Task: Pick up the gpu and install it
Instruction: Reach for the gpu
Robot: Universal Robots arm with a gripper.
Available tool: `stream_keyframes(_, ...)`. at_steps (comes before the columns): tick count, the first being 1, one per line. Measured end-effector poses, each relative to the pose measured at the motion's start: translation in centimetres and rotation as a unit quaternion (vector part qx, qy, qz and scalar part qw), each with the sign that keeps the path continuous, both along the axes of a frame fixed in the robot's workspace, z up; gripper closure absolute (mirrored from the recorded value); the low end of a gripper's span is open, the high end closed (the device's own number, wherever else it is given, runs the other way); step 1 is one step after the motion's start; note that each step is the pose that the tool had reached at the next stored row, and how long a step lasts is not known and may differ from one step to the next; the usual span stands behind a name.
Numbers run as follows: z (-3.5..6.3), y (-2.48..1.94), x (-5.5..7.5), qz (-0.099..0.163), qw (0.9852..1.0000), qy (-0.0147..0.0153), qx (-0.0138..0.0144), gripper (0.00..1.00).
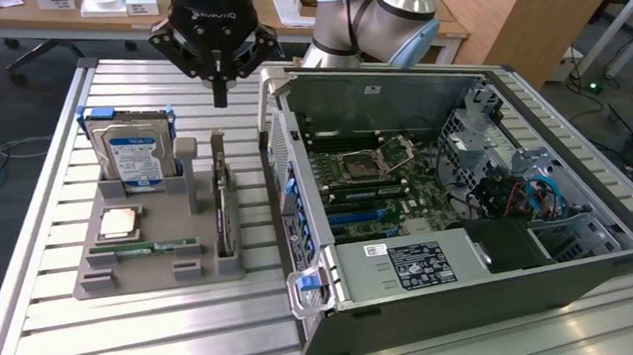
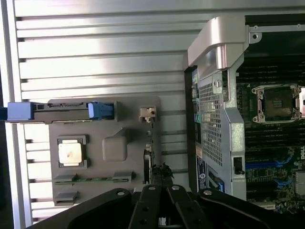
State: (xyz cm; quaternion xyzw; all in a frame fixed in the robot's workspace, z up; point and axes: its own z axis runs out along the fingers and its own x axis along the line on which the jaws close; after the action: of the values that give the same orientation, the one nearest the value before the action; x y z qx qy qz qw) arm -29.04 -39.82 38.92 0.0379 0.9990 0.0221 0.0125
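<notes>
Jaws pressed together, nothing in them, hang over the grey tray [image 1: 139,280] on the slatted desk [image 1: 175,334]. Gpu [image 1: 222,213] stands on edge in the tray slot nearest the open PC case [image 1: 575,268], below the jaws & a bit toward the tray's near end in the ext. view. Its long axis runs parallel w/ the case's side wall, so approach looks approx. straight down onto the top edge.

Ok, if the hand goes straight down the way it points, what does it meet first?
Probably the top edge of the gpu, standing on edge in the grey holder beneath the hand, though depth is unclear.
</notes>
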Motion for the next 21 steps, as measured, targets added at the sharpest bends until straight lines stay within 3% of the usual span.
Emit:
stream_keyframes(13,-0.08,-0.01,-0.9,0.000,1.0000,0.0001,0.0000,0.89)
stream_keyframes(17,-0.08,-0.53,-1.0,0.000,1.0000,0.0001,0.0000,0.89)
stream_keyframes(21,-0.08,-1.38,-1.0,0.000,1.0000,0.0001,0.0000,0.89)
